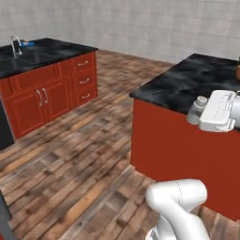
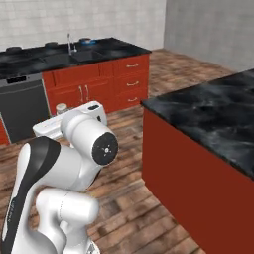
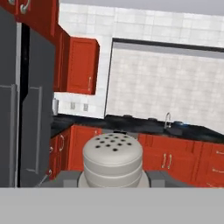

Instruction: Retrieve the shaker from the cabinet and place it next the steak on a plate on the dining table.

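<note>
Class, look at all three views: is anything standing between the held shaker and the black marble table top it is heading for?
Nothing visible does. The gripper holds the shaker over the floor, well short of the dining table; the marble in view there is bare.

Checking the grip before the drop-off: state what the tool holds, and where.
The tool holds the shaker by its lower body; the perforated cap sticks out beyond the fingers.

shaker (image 3: pixel 112 159) base hidden between fingers, dining table (image 1: pixel 197 79) cut off at right edge

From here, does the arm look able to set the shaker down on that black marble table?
Not yet: the hand holds the shaker over the floor, well short of the dining table.
</note>
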